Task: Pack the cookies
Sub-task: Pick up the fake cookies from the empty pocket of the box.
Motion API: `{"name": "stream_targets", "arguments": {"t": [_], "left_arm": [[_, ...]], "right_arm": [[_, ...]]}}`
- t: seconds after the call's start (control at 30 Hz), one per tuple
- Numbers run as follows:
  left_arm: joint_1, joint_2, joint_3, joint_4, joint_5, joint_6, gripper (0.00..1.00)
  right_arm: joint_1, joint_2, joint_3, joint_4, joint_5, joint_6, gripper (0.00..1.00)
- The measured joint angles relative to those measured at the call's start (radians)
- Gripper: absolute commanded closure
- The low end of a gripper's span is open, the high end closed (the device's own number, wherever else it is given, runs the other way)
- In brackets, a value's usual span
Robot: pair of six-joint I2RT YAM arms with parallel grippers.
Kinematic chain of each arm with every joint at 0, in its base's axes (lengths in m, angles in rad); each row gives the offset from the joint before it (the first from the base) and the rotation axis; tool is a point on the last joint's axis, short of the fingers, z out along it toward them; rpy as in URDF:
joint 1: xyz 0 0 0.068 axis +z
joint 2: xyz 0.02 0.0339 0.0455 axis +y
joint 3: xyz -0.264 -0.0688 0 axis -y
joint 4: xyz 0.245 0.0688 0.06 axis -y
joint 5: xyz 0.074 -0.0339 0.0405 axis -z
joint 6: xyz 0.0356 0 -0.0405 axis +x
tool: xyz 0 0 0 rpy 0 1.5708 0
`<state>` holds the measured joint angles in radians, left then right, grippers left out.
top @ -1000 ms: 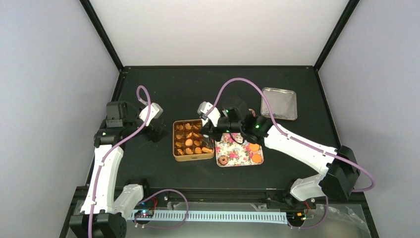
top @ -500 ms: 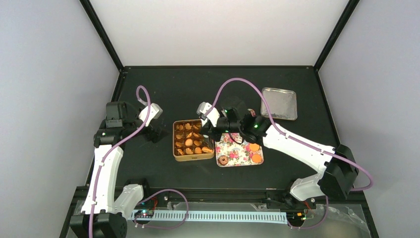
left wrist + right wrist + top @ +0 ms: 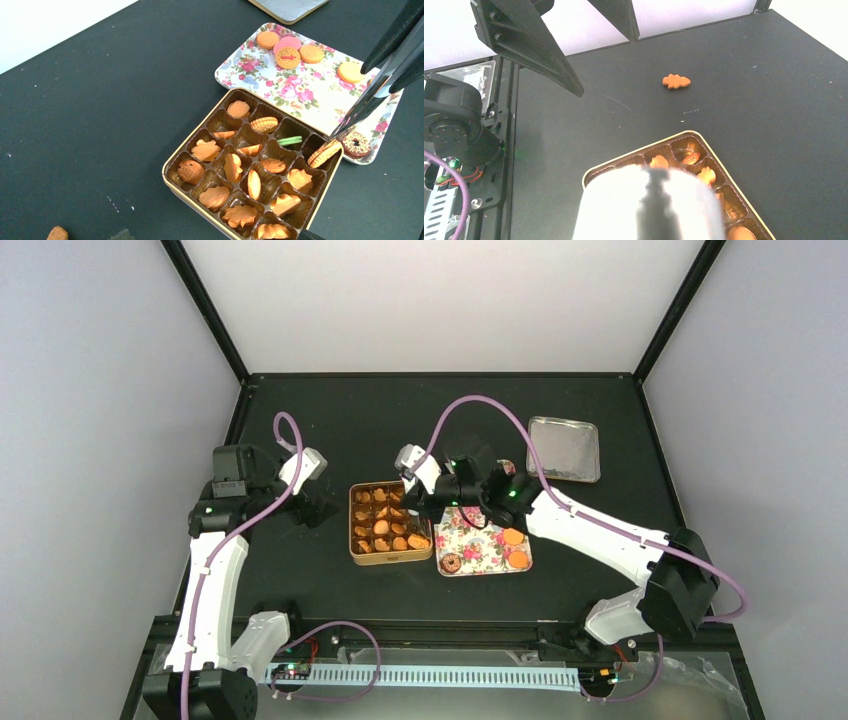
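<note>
At the right tool (image 3: 335, 136): clenched on one round orange cookie (image 3: 324, 153), held tilted on its edge at the corner cup of the gold tin (image 3: 172, 169) nearest to the flowered tray (image 3: 320, 92); resting in that cup or only hanging over it, not possible to tell; in the other cups, many orange cookies (image 3: 234, 167) of different shapes and one green cookie (image 3: 290, 141), lying flat; just beside the tin, on the flowered tray, a brown ring cookie (image 3: 356, 145) at the corner close to the held one, a yellow cookie (image 3: 350, 71) further along, and at the far end three orange rounds (image 3: 288, 57) crowded around a pink cookie (image 3: 286, 44); beyond the tray, well apart, a flat silver tray (image 3: 563, 448) on the black worktop (image 3: 350, 410); at the left tool (image 3: 607, 65): released, jaws standing wide with nothing between them, hovering over the worktop on the left side of the tin; near it, one leaf-shaped orange cookie (image 3: 676, 81) alone on the worktop, apart from the tin.
</note>
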<state>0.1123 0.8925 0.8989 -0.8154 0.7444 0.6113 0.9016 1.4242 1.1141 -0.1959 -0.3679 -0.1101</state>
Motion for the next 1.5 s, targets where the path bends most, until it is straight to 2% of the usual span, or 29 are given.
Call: {"name": "stream_targets", "arguments": {"t": [0.17, 0.3, 0.4, 0.97, 1.2, 1.5], "left_arm": [[0.003, 0.000, 0.000, 0.000, 0.001, 0.000, 0.12], [0.005, 0.004, 0.000, 0.000, 0.005, 0.000, 0.12], [0.006, 0.006, 0.000, 0.000, 0.007, 0.000, 0.12], [0.013, 0.006, 0.002, -0.006, 0.019, 0.015, 0.12], [0.013, 0.006, 0.002, -0.007, 0.019, 0.015, 0.12], [0.018, 0.006, 0.002, -0.007, 0.020, 0.016, 0.12]], "right_arm": [[0.000, 0.000, -0.010, 0.019, 0.003, -0.001, 0.82], [0.000, -0.017, -0.021, 0.020, 0.006, 0.003, 0.69], [0.000, -0.033, -0.025, 0.008, 0.011, 0.005, 0.66], [0.000, -0.032, -0.015, -0.035, -0.063, 0.004, 0.66], [0.000, -0.003, -0.013, -0.037, -0.041, -0.014, 0.67], [0.000, 0.031, 0.013, -0.036, -0.028, -0.026, 0.86]]}}
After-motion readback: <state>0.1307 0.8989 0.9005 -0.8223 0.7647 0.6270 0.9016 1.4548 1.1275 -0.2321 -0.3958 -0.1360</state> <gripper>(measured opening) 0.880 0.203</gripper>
